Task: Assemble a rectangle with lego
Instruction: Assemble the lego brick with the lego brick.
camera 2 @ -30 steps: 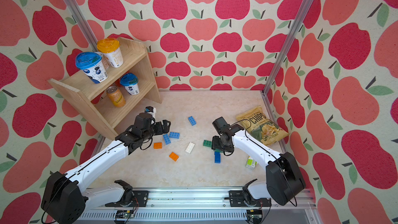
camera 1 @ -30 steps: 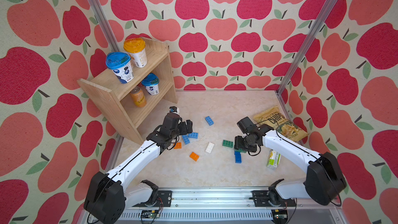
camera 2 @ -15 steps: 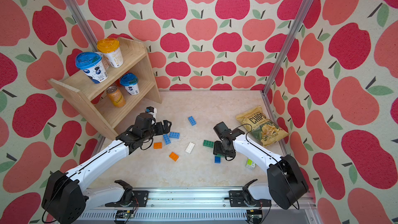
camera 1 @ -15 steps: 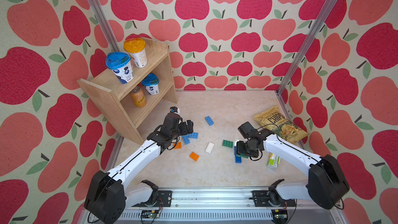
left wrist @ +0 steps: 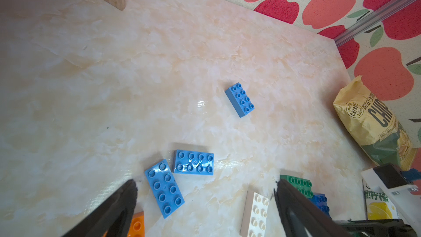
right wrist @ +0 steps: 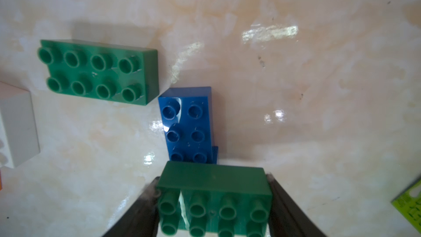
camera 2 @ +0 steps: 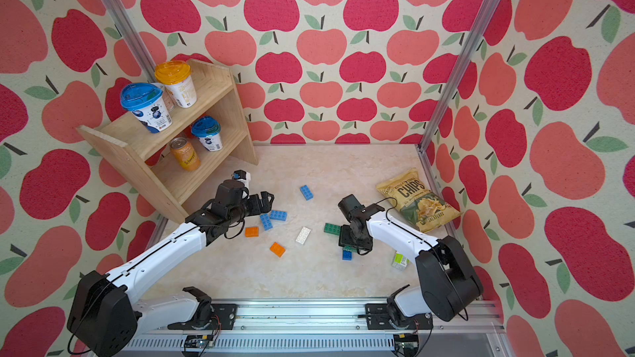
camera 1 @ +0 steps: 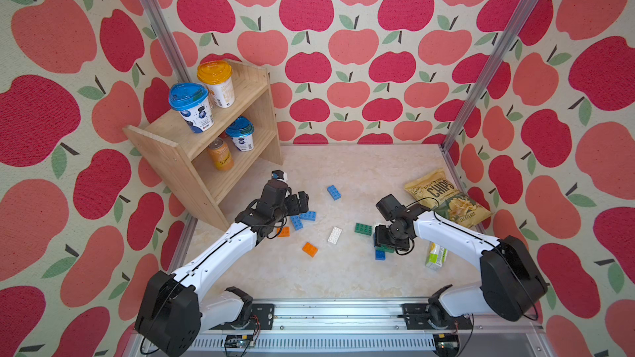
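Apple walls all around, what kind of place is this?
Most likely a robot practice booth, not a real room: the apple walls stand between metal posts, two robot arms sit on a rail at the front, and lego lies scattered on the tabletop.

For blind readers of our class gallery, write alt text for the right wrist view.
The right end effector grips a green eight-stud plastic brick by its short ends, over one end of a dark blue plastic brick on the marbled beige tabletop. A second green plastic brick lies beside the blue one.
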Controlling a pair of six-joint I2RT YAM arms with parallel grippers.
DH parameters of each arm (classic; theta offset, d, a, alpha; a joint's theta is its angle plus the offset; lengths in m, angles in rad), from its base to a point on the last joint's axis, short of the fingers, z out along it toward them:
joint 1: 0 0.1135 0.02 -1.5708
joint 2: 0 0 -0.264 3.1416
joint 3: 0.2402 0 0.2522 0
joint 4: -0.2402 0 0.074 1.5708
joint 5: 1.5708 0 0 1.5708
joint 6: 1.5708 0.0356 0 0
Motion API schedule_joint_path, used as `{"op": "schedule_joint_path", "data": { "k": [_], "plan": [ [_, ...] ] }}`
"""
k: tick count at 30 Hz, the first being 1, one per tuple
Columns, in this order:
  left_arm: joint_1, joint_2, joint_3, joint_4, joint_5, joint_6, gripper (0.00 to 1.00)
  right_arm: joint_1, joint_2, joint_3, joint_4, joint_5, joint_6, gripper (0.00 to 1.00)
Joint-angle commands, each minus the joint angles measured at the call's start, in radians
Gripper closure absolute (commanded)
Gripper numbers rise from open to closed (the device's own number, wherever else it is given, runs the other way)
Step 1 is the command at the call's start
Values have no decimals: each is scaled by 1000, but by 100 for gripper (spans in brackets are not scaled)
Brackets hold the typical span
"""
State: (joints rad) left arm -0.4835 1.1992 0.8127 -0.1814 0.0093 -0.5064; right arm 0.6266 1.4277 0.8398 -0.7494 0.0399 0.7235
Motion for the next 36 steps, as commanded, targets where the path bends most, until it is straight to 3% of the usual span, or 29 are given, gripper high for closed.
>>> {"op": "schedule_joint_path", "data": {
  "k": [1, 36],
  "plan": [
    [-6, 13, 29, 16, 4, 2, 3, 4, 14, 33, 0, 12, 2, 53],
    [-6, -2, 14, 20, -6, 5, 2, 10, 98, 61, -19, 42, -48, 54]
  ]
}}
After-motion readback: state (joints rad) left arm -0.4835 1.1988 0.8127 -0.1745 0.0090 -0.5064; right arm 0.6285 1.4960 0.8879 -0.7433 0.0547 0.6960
